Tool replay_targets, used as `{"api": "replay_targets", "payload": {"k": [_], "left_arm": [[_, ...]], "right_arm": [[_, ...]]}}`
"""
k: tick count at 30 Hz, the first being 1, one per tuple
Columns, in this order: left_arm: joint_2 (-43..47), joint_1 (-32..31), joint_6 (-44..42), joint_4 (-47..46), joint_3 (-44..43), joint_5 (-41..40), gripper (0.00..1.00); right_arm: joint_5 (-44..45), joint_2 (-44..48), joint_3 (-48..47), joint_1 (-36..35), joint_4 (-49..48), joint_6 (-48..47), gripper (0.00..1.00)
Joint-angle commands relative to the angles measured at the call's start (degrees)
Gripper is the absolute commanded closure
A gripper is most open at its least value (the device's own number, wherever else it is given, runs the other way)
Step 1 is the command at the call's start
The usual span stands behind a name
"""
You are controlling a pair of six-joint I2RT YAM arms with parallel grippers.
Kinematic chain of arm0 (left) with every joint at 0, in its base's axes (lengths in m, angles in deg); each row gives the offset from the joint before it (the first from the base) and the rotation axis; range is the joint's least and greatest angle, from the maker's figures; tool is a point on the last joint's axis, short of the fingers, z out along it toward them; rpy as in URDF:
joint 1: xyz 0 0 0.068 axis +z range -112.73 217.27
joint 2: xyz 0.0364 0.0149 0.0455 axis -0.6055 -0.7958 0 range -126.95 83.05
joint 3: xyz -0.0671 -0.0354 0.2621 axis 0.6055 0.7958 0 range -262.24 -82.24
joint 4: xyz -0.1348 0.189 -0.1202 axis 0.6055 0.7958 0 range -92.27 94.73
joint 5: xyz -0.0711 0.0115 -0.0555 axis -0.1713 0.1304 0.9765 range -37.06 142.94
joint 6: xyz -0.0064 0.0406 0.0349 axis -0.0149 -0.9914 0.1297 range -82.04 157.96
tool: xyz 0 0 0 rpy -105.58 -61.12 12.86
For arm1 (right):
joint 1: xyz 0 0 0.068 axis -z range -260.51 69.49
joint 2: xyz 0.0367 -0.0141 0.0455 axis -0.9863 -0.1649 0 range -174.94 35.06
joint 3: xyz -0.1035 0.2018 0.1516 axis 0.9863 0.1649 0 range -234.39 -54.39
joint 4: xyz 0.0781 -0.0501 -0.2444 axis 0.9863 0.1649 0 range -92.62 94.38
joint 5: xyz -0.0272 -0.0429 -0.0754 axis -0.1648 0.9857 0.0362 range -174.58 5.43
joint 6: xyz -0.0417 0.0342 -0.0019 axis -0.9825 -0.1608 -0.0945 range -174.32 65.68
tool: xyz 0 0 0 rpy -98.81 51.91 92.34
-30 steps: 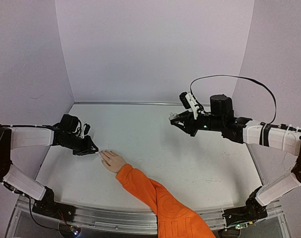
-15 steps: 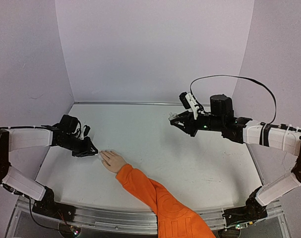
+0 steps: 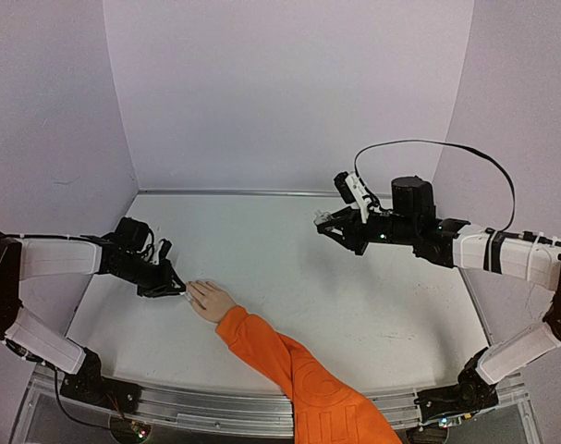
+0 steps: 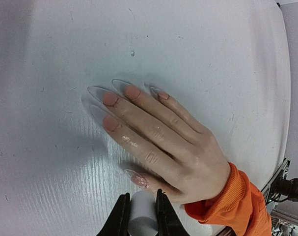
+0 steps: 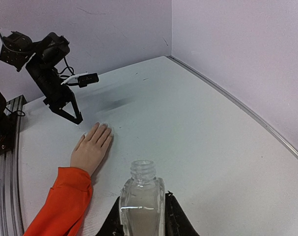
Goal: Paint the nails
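A pale hand (image 4: 163,142) in an orange sleeve (image 3: 294,375) lies flat on the white table. Its nails (image 4: 108,97) are long and clear, pink at the base, and the thumb nail (image 4: 137,178) lies just ahead of my left gripper (image 4: 141,197). That gripper is shut on a white cylindrical brush cap (image 4: 142,220), and the brush itself is hidden behind the cap. In the top view the left gripper (image 3: 176,289) sits at the hand's (image 3: 210,300) fingertips. My right gripper (image 5: 143,200) is shut on a clear uncapped polish bottle (image 5: 142,189), held up over the table's right half (image 3: 328,221).
The white table (image 3: 289,268) is closed in by pale walls at the back and both sides. A black cable (image 3: 428,144) loops above the right arm. A metal rail (image 3: 234,407) runs along the near edge.
My left gripper has edged slightly down and right, toward the hand's fingertips. The right arm and its bottle have not moved.
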Motion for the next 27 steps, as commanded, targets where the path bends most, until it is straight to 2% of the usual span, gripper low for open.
{"api": "replay_targets", "payload": {"k": [1, 27], "left_arm": [[-0.8, -0.3, 0.6, -2.1, -0.4, 0.5, 1.0], [-3.9, -0.3, 0.3, -4.3, -1.6, 0.5, 1.0]], "right_arm": [[-1.1, 1.5, -1.3, 0.2, -3.9, 0.5, 1.0], [-0.8, 0.6, -1.6, 0.2, -3.9, 0.6, 1.0]]}}
